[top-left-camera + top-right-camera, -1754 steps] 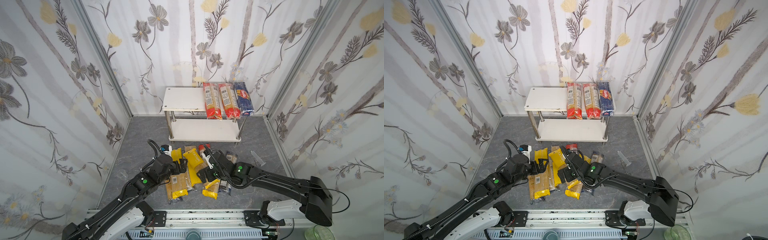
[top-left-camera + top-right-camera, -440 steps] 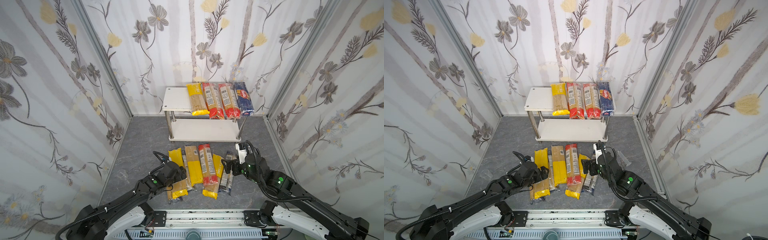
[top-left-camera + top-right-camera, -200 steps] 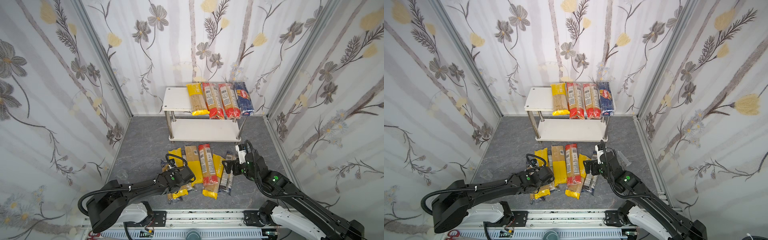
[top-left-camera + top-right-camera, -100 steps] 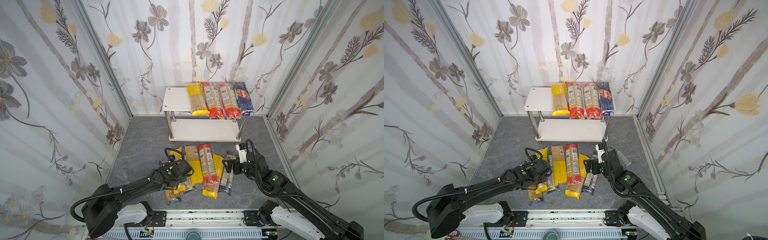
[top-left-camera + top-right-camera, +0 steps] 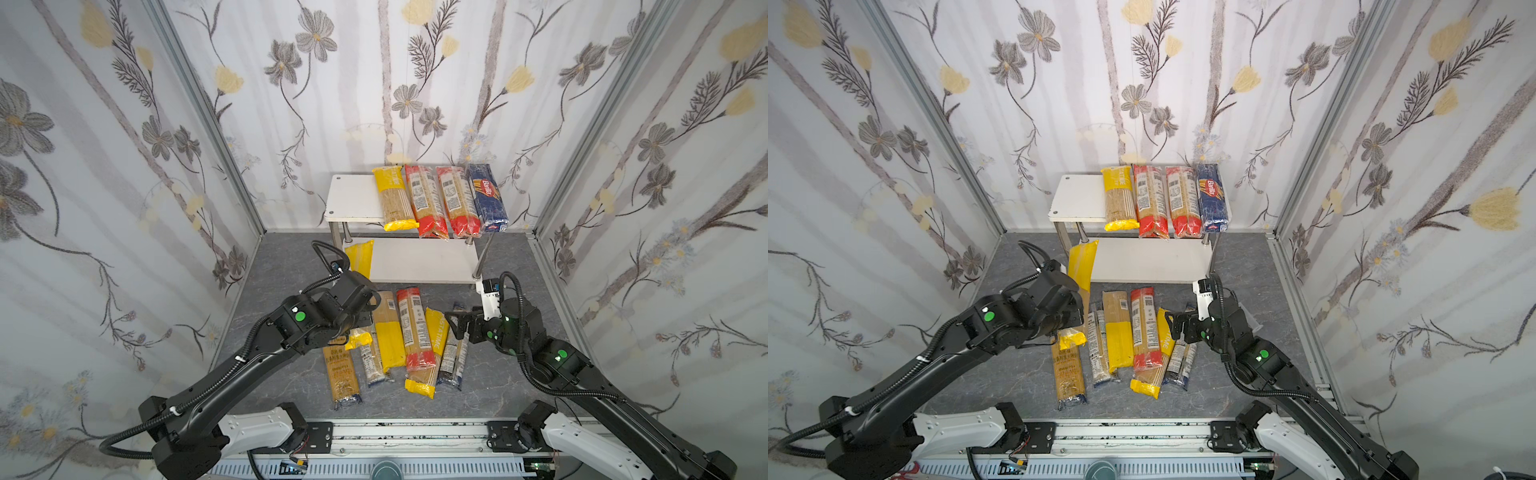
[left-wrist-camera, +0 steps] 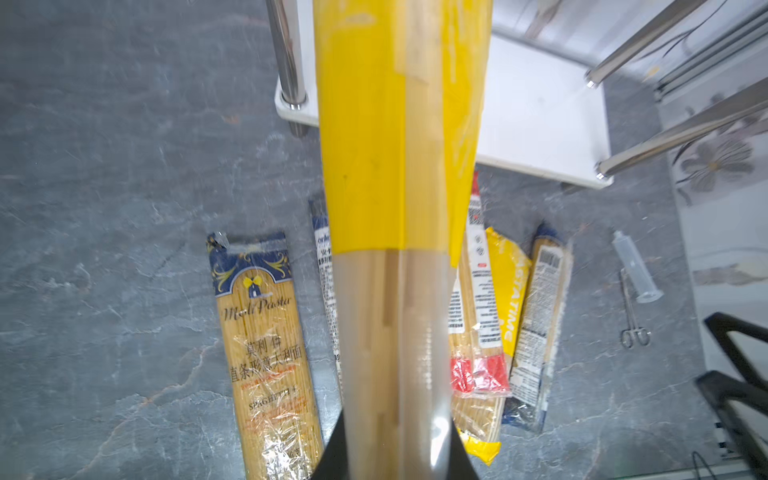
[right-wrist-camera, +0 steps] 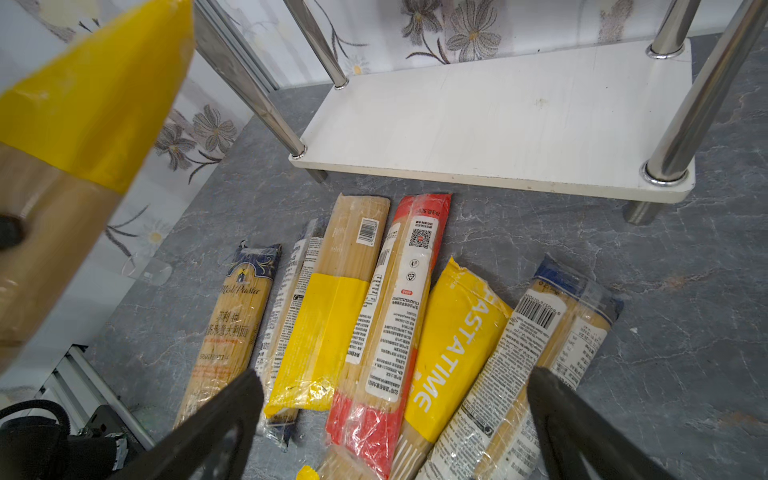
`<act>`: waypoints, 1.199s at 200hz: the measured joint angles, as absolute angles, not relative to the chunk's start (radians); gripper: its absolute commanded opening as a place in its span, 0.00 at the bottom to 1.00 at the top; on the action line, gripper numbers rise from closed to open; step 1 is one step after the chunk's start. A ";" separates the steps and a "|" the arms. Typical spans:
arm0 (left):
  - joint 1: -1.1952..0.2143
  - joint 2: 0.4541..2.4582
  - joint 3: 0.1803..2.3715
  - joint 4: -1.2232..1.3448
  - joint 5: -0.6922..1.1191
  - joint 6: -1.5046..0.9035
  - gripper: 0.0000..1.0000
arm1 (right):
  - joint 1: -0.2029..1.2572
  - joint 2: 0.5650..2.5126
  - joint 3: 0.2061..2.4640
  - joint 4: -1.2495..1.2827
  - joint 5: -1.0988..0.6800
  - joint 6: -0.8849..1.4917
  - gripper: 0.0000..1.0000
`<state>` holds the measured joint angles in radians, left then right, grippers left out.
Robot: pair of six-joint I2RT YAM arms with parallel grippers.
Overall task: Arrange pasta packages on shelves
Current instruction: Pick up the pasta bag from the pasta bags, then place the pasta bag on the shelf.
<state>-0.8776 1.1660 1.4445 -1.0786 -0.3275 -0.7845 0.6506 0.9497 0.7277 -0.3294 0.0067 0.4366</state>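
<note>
My left gripper [image 5: 365, 307] [image 6: 395, 457] is shut on a yellow-ended pasta package [image 5: 359, 257] [image 6: 399, 166], held off the floor and tilted, its far end by the front left leg of the shelves [image 5: 353, 199]. The upper board carries a yellow pack [image 5: 392, 199], two red packs [image 5: 426, 203] and the dark-blue Barilla pack [image 5: 488, 197]. The lower board [image 5: 424, 262] is bare. Several more packages [image 5: 413, 332] [image 7: 399, 299] lie side by side on the grey floor. My right gripper [image 5: 455, 328] [image 7: 395, 415] hovers open over their right side, holding nothing.
A clear syringe [image 6: 636, 266] and small metal scissors [image 6: 631, 316] lie on the floor right of the packages. Flowered walls [image 5: 124, 208] close in the left, back and right sides. A metal rail [image 5: 399, 432] runs along the front edge.
My left gripper has shut on the yellow-ended package and lifted it off the floor row toward the shelves. The right arm has stayed in place, open.
</note>
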 measured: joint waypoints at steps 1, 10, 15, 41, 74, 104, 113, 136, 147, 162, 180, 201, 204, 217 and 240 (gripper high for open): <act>-0.878 1.166 1.451 -1.081 -0.330 -0.783 0.00 | 0.651 0.949 0.729 -0.330 0.007 0.437 1.00; -0.878 1.180 1.532 -1.114 -0.356 -0.768 0.00 | 0.651 0.943 0.735 -0.334 0.007 0.437 1.00; -0.878 1.193 1.579 -1.135 -0.374 -0.758 0.00 | 0.651 0.938 0.737 -0.337 0.007 0.437 1.00; -0.873 1.286 1.777 -1.224 -0.435 -0.708 0.00 | 0.650 0.928 0.767 -0.364 0.011 0.437 1.00; -0.818 1.512 2.081 -1.282 -0.453 -0.584 0.00 | 0.650 0.927 0.805 -0.369 0.027 0.437 1.00; -0.701 1.739 2.443 -1.274 -0.445 -0.473 0.00 | 0.647 0.928 0.828 -0.371 0.041 0.436 1.00; -0.657 1.787 2.512 -1.256 -0.437 -0.448 0.00 | 0.644 0.929 0.831 -0.371 0.048 0.435 1.00; -0.570 1.915 2.668 -1.240 -0.424 -0.413 0.00 | 0.636 0.942 0.834 -0.371 0.067 0.431 1.00; -0.551 1.959 2.702 -1.229 -0.414 -0.403 0.00 | 0.632 0.955 0.839 -0.371 0.071 0.425 1.00; -0.533 2.004 2.720 -1.208 -0.343 -0.389 0.00 | 0.625 0.968 0.845 -0.372 0.078 0.423 1.00; -0.519 2.048 2.721 -1.193 -0.281 -0.381 0.00 | 0.612 0.979 0.852 -0.371 0.085 0.417 1.00; -0.513 2.072 2.718 -1.182 -0.246 -0.383 0.11 | 0.591 0.989 0.853 -0.371 0.089 0.410 1.00; -0.513 2.073 2.718 -1.179 -0.245 -0.382 0.16 | 0.588 0.989 0.853 -0.371 0.089 0.410 1.00; -0.511 2.079 2.716 -1.163 -0.241 -0.382 0.35 | 0.575 0.996 0.853 -0.370 0.089 0.410 1.00; -0.506 2.096 2.709 -1.119 -0.226 -0.383 0.58 | 0.559 1.008 0.852 -0.363 0.088 0.410 1.00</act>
